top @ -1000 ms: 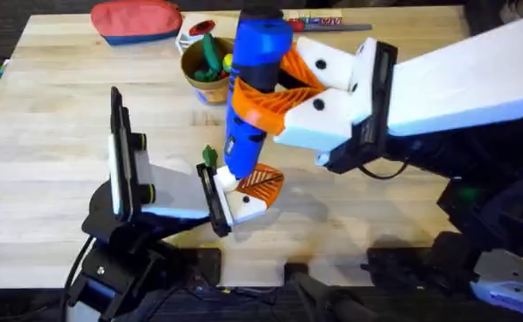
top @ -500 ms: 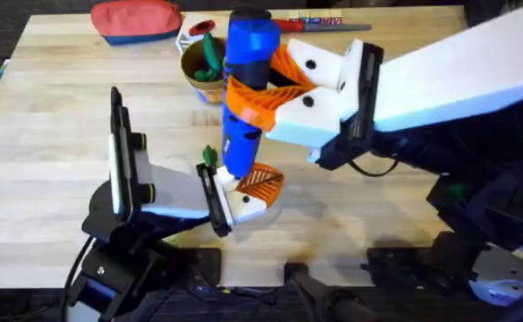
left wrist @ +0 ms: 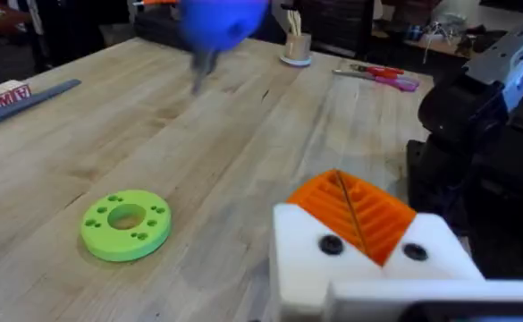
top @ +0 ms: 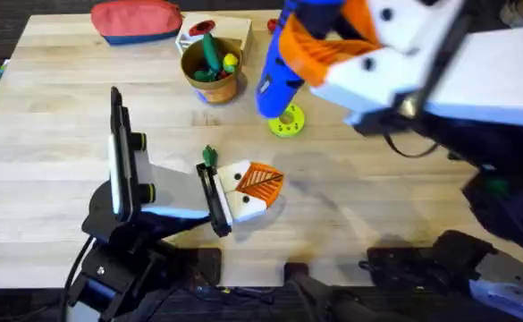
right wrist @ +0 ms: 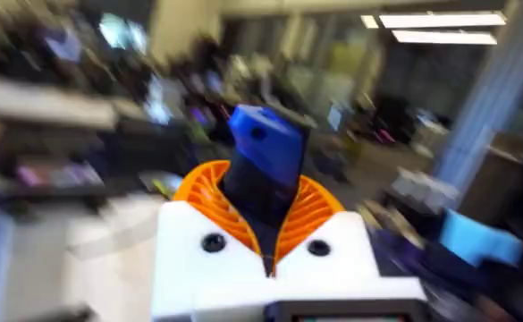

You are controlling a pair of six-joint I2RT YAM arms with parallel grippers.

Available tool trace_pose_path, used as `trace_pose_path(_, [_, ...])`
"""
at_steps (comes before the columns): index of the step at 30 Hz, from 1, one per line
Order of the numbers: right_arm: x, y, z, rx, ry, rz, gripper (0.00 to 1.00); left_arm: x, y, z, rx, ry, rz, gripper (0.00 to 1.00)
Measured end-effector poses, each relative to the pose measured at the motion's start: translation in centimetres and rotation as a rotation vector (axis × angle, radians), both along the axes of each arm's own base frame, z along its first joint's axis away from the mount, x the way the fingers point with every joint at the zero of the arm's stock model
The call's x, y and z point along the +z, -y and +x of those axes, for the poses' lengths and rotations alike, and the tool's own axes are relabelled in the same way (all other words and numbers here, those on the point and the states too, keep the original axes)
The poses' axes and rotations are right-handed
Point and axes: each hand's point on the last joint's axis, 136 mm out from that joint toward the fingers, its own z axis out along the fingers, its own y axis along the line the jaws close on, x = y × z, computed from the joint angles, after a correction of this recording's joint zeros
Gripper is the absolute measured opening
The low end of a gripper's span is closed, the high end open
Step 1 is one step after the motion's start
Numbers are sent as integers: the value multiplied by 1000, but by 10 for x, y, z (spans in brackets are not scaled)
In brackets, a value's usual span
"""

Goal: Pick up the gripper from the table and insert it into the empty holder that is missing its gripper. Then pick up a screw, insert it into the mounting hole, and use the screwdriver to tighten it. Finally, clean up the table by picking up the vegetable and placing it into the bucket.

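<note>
Overhead | right tool point(top: 310, 54) clamps blurred screwdriver point(top: 279, 76) | left tool point(top: 243, 190) state unclear, holder point(top: 234, 201) part-hidden

Right claw point(top: 319, 54) grips the blue screwdriver point(top: 283, 72) — above lime disc point(top: 286, 122).

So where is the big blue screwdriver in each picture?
Overhead: the screwdriver is top middle, tilted above the table.
Left wrist: a blurred blue shape at the top, left of centre, tip pointing down.
Right wrist: in the centre, clamped in the right gripper.
Shared landmark: the lime-green disc, just under the screwdriver in the overhead view, lower left in the left wrist view.
</note>
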Motion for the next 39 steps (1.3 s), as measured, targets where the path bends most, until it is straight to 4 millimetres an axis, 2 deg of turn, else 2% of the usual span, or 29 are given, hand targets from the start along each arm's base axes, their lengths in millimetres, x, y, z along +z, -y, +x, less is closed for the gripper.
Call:
trace_pose_path(3, [-51, 7, 55, -187, 2, -204, 7, 0, 0, 0, 2, 0, 0, 14])
trace_pose_path(5, [-85, 21, 92, -317, 10, -340, 7, 0, 0, 0, 3, 1, 0, 14])
trace_pose_path(7, [-116, 41, 125, -438, 31, -478, 6, 0, 0, 1, 4, 0, 0, 14])
trace_pose_path(11, [-176, 86, 172, -615, 65, -772, 6, 0, 0, 1, 6, 1, 0, 14])
trace_pose_path(15, [-234, 121, 197, -683, 73, -1045, 6, 0, 0, 1, 7, 1, 0, 14])
trace_pose_path(19, [-280, 143, 210, -671, 74, -1245, 6, 0, 0, 1, 7, 1, 0, 14])
trace_pose_path(27, [-314, 148, 229, -633, 96, -1380, 7, 0, 0, 1, 7, 1, 0, 14])
trace_pose_path(28, [-320, 148, 228, -620, 82, -1388, 35, 0, 0, 1, 7, 1, 0, 14])
trace_pose_path(29, [-324, 148, 226, -609, 66, -1392, 155, 0, 0, 1, 8, 1, 0, 14])
trace_pose_path(31, [-330, 148, 222, -599, 20, -1380, 429, 0, 0, 1, 7, 1, 0, 14])
trace_pose_path(34, [-316, 146, 230, -652, -27, -1284, 864, 0, 0, 1, 8, 1, 0, 14])
trace_pose_path(35, [-310, 146, 233, -674, -52, -1243, 962, 0, 0, 1, 8, 1, 1, 14])
trace_pose_path(36, [-309, 146, 234, -685, -89, -1208, 984, 0, 0, 1, 8, 2, 1, 26])
trace_pose_path(37, [-311, 146, 233, -692, -130, -1176, 989, 0, -1, 1, 9, 5, 2, 120])
trace_pose_path(39, [-314, 147, 231, -705, -213, -1109, 991, 0, -1, 2, 11, 4, 1, 430])
